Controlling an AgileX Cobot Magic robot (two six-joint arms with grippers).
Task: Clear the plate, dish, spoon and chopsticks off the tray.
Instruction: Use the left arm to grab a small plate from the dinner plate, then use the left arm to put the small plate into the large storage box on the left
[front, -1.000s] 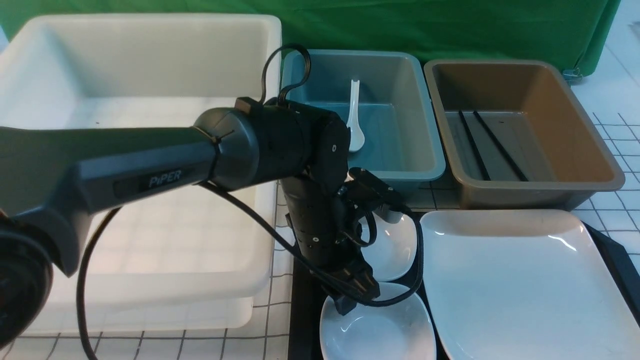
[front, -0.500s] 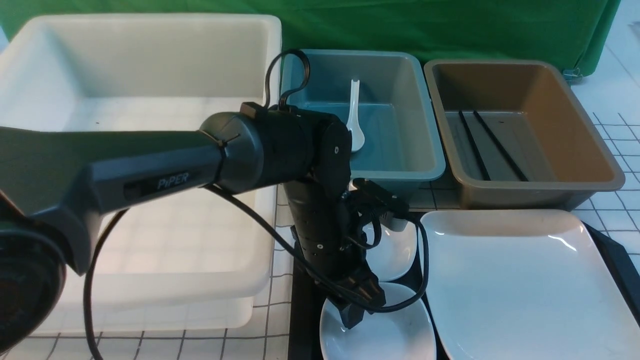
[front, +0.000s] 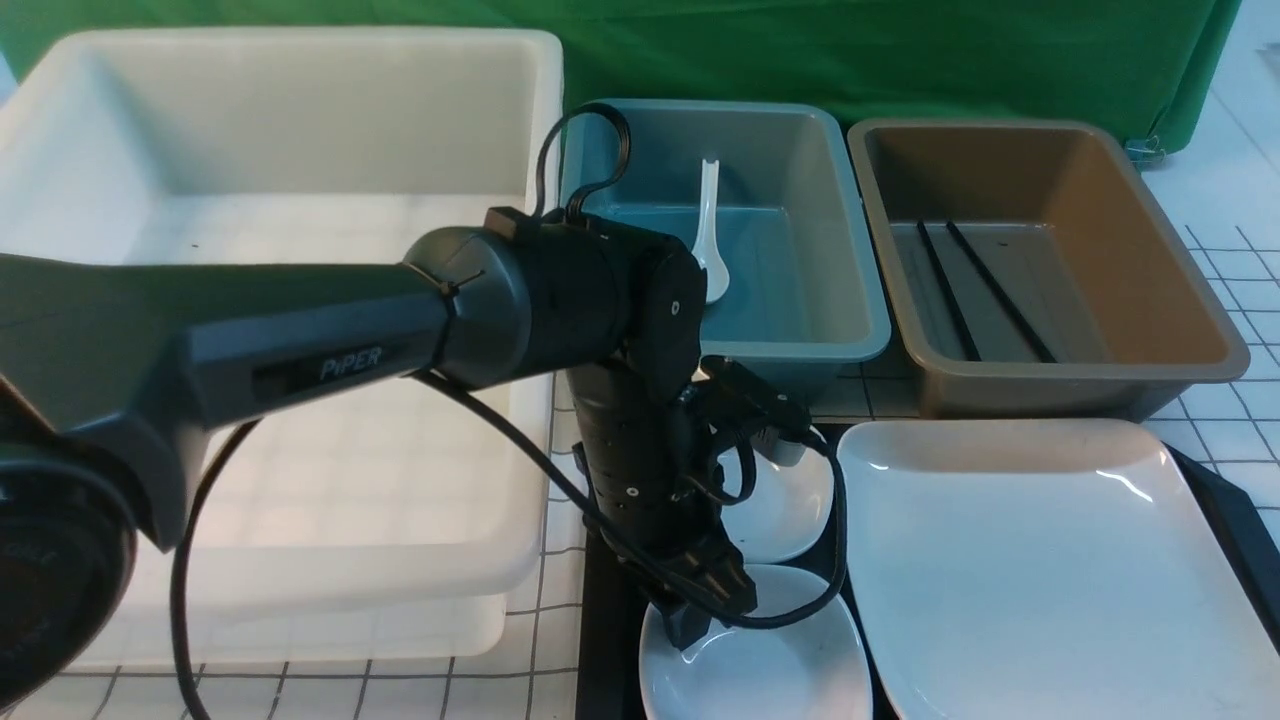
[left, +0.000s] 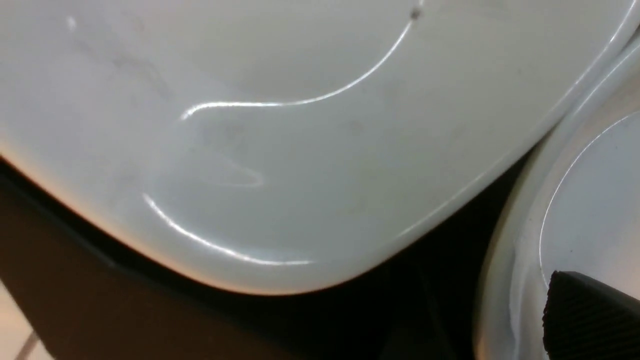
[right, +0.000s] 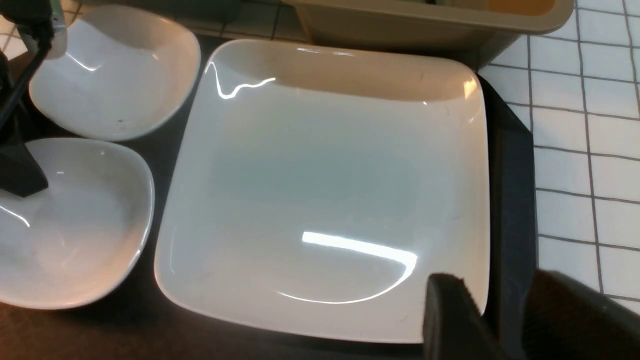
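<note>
**Tray** (front: 1235, 520): black, lower right of the front view. Only strips along its left and right edges and dark gaps between the crockery show, so its long axis cannot be judged.

**Plate** (front: 1020, 570): lies flat on the tray, lower right of the front view, and is cut off by the bottom and right edges. The right wrist view shows it whole and nearly square, so no long axis can be made out.

**Dishes:** the far dish (front: 785, 500) and the near dish (front: 770, 670) sit on the tray just left of the plate. The arm hides part of the far dish, and the frame bottom cuts off the near one.

**Spoon** (front: 708, 215): in the blue bin (front: 810, 200), upper centre. Its long axis runs almost straight up the frame, handle uppermost and bowl lowest. The left arm (front: 350, 330) covers part of the bowl.

**Chopsticks** (front: 1000, 292): side by side on the floor of the brown bin (front: 1150, 250), upper right. They slant from upper left to lower right.

**Left gripper** (front: 705, 615): low over the near dish. One ribbed finger (left: 590, 320) shows inside that dish's rim. The jaws are partly open, and no hold can be seen.

**Right gripper** (right: 500, 300): out of the front view. In its wrist view the jaws stand apart, one finger (right: 450, 320) over the plate. The other stands beyond the tray edge, with the plate's rim between them. No contact is visible.

**White bin** (front: 300, 130): upper left of the front view, partly hidden behind the left arm.
</note>
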